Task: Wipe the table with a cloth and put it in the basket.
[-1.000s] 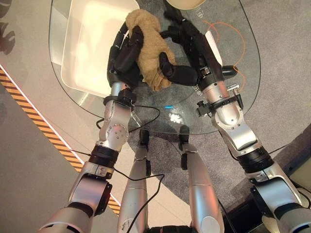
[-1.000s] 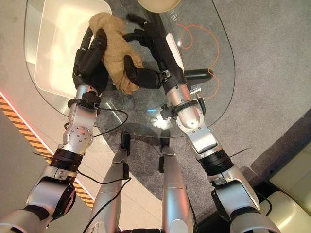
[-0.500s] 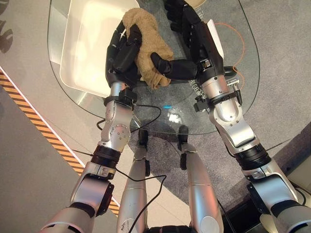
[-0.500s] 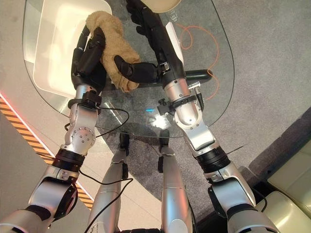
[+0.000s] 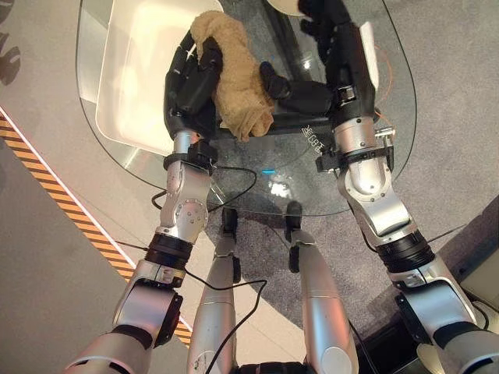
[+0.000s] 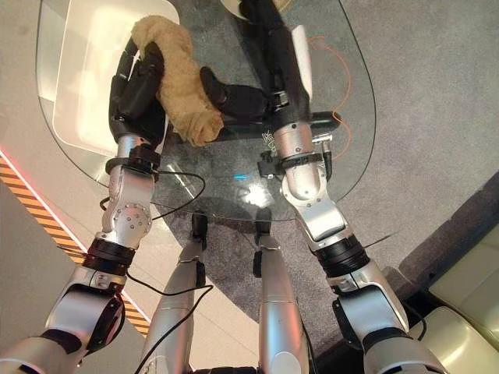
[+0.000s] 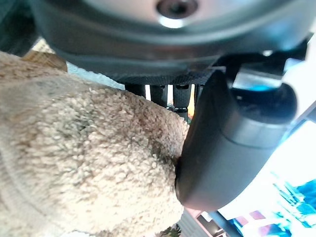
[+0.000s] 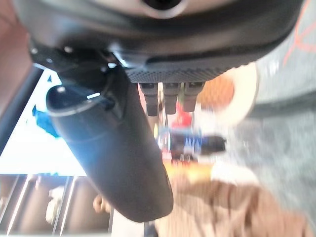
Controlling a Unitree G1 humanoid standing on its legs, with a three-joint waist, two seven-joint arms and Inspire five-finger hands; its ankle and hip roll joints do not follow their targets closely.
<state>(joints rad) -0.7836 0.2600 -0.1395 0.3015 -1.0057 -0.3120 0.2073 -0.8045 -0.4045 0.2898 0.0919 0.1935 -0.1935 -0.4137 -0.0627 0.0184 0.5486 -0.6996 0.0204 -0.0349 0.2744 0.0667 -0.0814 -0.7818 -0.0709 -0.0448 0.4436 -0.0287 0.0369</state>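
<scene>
Left hand: the left hand (image 5: 187, 86) has its fingers and thumb curled around the cloth (image 5: 234, 74); in the left wrist view the thumb (image 7: 222, 143) presses into the tan pile (image 7: 84, 163).
Right hand: the right hand (image 5: 331, 58) reaches across the table (image 5: 312, 179) with fingers straight and relaxed, holding nothing; its thumb (image 5: 284, 82) lies just beside the cloth, and contact cannot be judged.
Cloth: bunched and draped over the left hand, its lower end hanging toward the glass near the middle of the table.
Table: a clear glass top; a pale rectangular open tray shows on the robot's left side, above or under the glass cannot be told.
Step in hand: judged as gathering the cloth ahead of the basket drop, though a wiping pass cannot be ruled out.
Doing it well: the grip should stay firm on the thick middle of the cloth, the loose end should be lifted clear of the glass before any carry, and the right hand should keep out of the path.
Hidden or unclear: the right fingertips run off the far edge; a pale round rim (image 6: 234, 6) there is cut off, so whether it is the basket cannot be told.
</scene>
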